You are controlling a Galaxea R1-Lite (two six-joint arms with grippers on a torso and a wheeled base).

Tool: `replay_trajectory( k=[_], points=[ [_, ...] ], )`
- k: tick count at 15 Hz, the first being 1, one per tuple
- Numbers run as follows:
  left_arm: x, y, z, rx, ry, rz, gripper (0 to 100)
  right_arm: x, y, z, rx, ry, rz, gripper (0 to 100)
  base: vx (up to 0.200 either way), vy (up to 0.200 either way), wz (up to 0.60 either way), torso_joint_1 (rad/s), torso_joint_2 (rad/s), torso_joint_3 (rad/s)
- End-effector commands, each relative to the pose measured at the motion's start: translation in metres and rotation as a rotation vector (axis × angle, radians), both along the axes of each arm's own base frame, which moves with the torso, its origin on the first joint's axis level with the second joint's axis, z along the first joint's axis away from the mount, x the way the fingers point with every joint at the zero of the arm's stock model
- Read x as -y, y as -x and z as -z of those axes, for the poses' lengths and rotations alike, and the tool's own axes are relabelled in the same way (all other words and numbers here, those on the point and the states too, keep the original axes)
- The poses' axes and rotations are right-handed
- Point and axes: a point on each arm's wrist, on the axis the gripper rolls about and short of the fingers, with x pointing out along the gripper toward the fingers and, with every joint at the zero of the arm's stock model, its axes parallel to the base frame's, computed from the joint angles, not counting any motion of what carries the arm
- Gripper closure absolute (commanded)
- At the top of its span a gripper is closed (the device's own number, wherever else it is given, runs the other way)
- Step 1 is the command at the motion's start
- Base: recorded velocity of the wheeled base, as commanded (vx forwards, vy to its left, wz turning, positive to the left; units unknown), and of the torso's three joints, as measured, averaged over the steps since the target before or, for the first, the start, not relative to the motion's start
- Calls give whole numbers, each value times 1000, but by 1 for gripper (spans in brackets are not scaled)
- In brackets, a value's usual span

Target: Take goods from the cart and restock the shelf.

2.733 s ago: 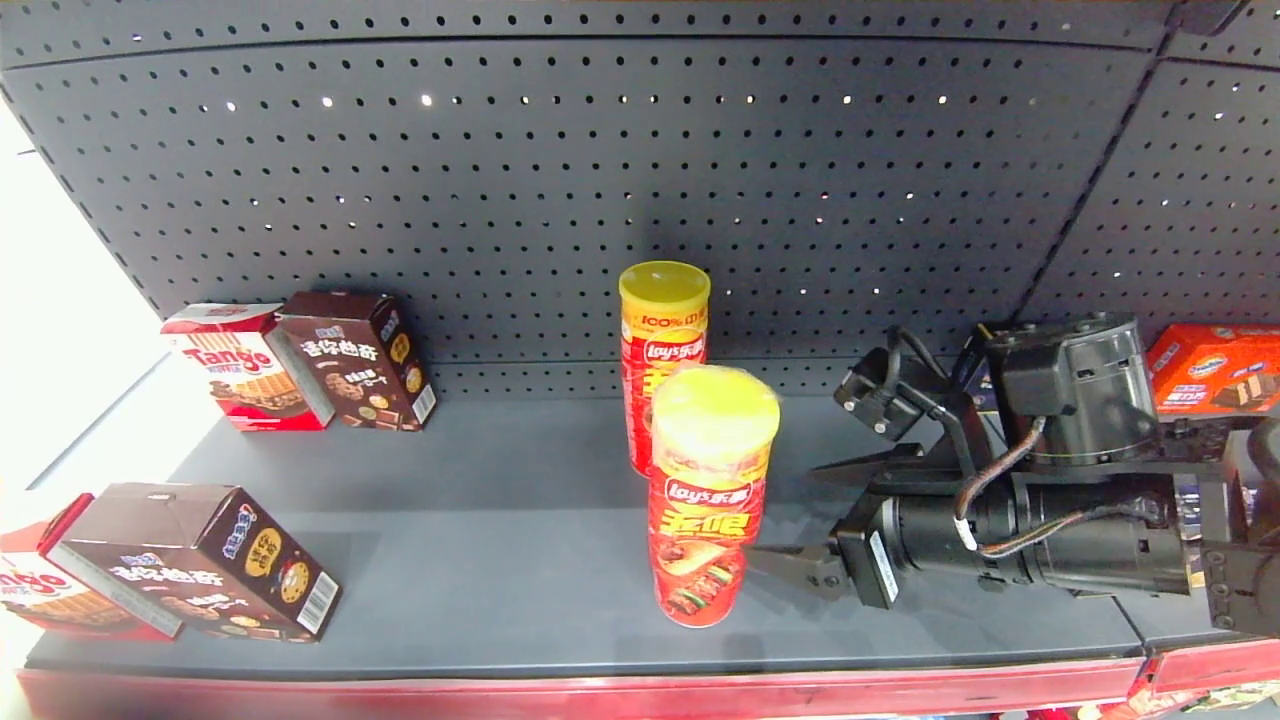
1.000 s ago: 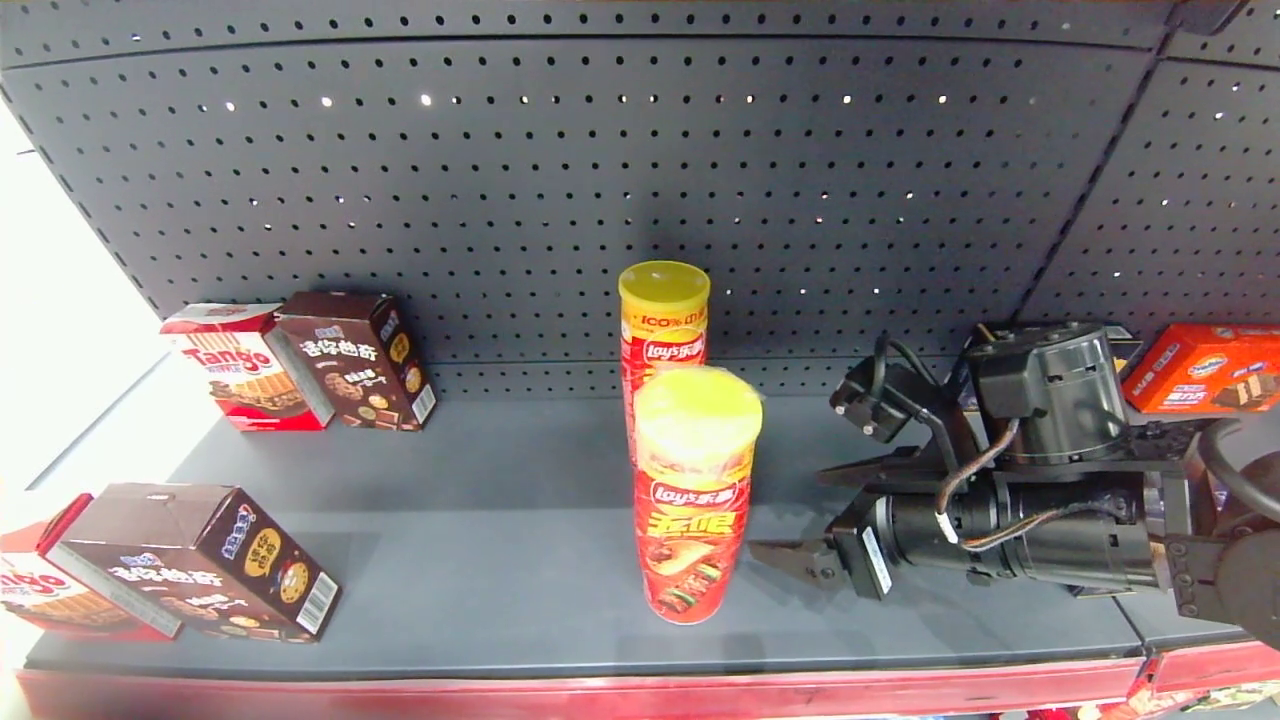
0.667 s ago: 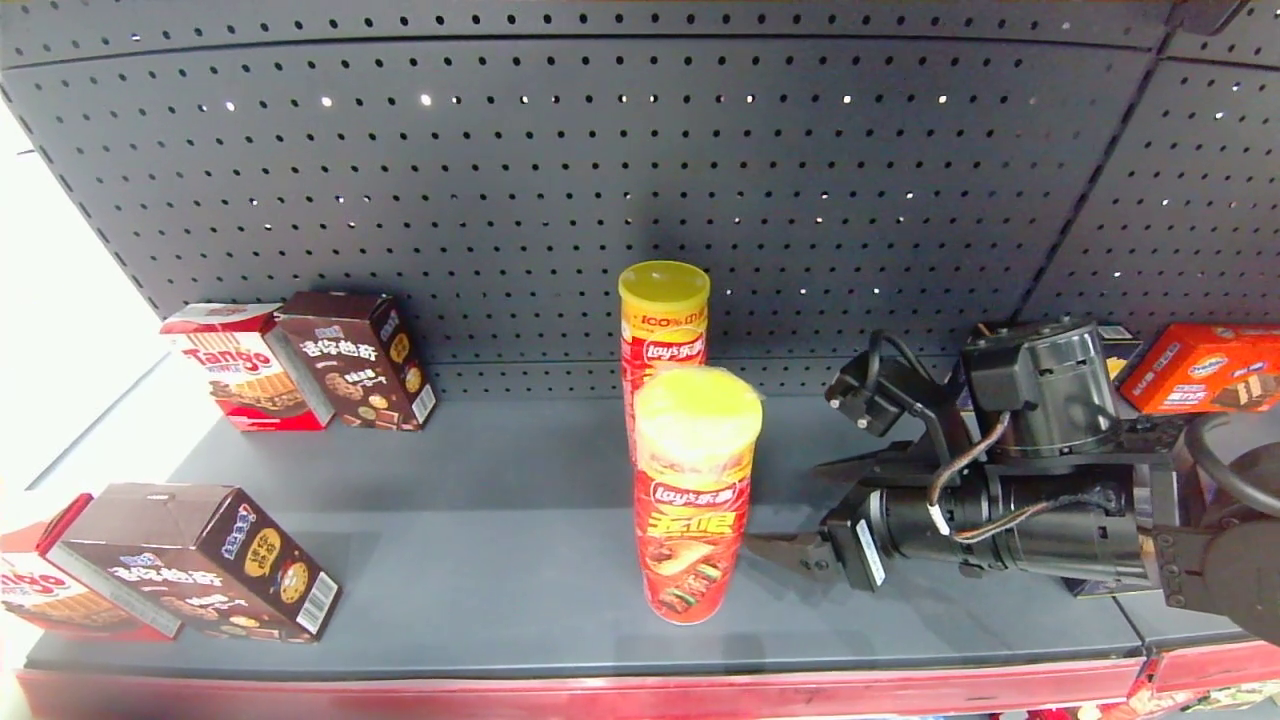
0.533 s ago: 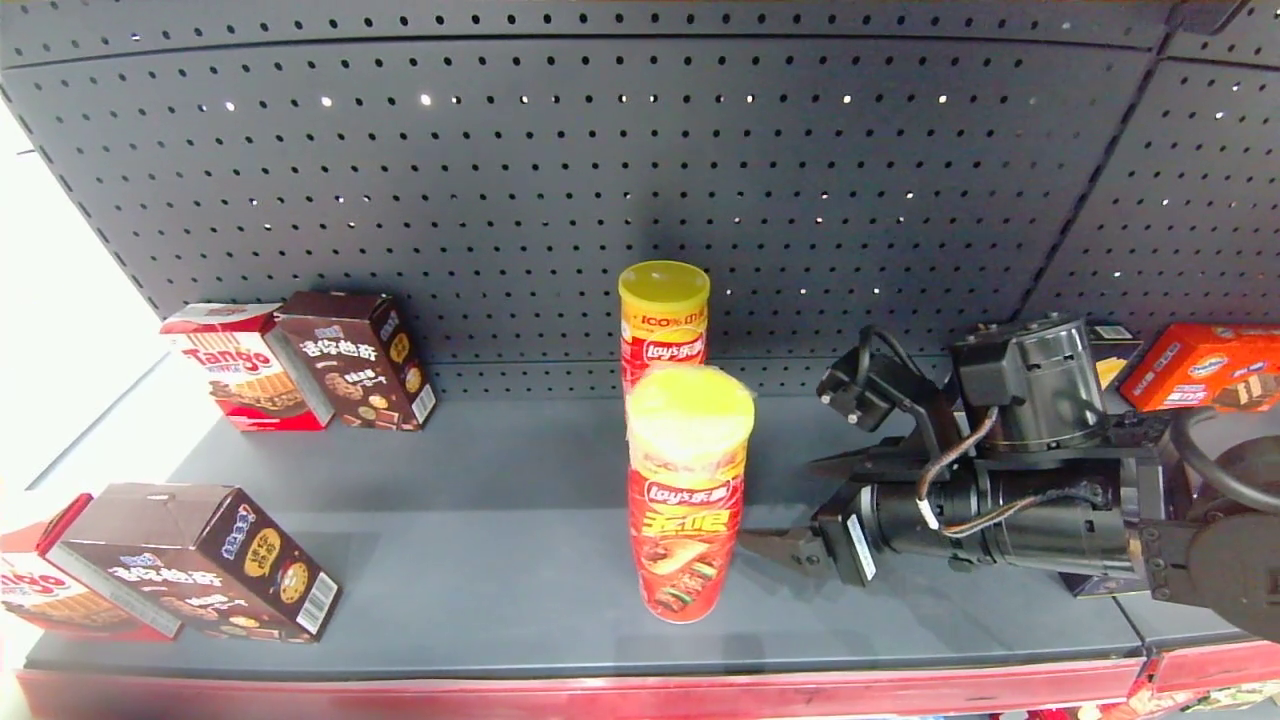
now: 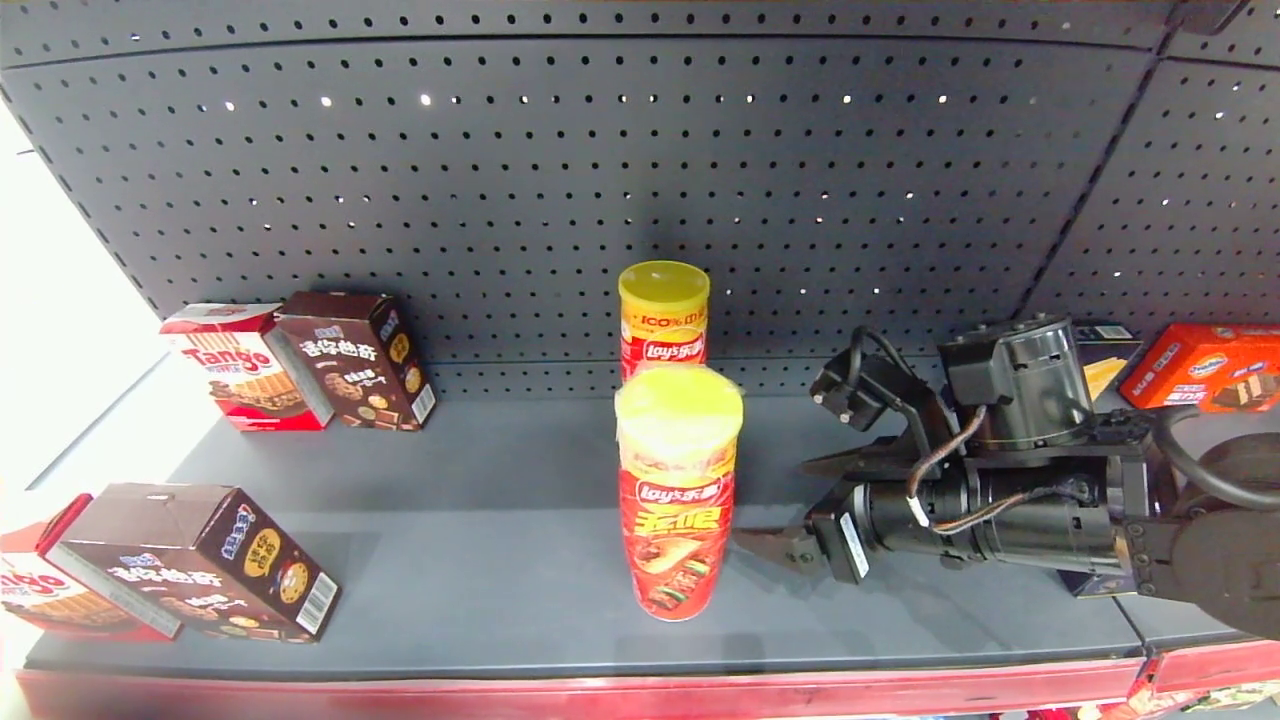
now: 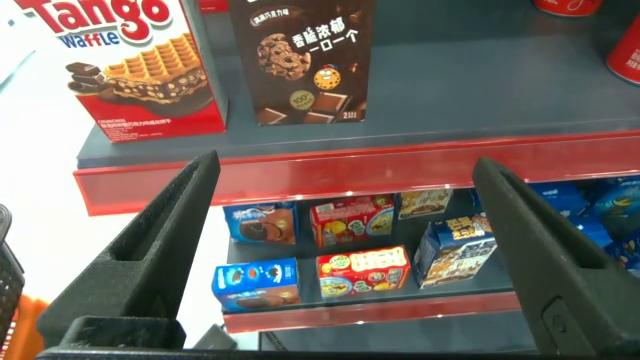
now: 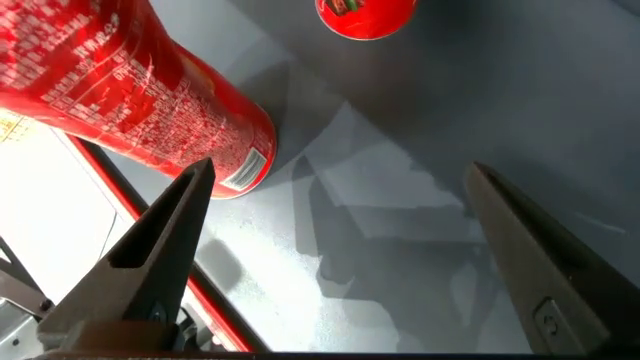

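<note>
On the shelf [image 5: 480, 560], near its front edge, the front can [image 5: 678, 490] stands upright, directly ahead of the rear can [image 5: 663, 315] by the back panel. Just to its right the right gripper [image 5: 780, 503] slants downward, jaws wide apart and holding nothing, its nearer tip close beside the can's lower side. The left gripper [image 6: 345, 170] is likewise spread and empty. The can is probably light, stiff cardboard, tall and tippy; best gripped mid-body, gently, to avoid denting.
</note>
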Motion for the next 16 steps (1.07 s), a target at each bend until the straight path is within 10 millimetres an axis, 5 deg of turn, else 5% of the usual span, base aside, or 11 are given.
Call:
replay_trajectory(
  k=[1,10,13,16],
  points=[
    [0,0,0,-3,0,0,0,-2,0,0,1,-1,-7,0,0,0,0,0,0,0],
    [0,0,0,-1,0,0,0,1,2,-7,21,-15,3,0,0,0,0,0,0,0],
    [0,0,0,-1,0,0,0,29,7,-31,99,-51,108,0,0,0,0,0,0,0],
    [0,0,0,-1,0,0,0,85,27,-64,226,-119,274,0,0,0,0,0,0,0]
  ],
)
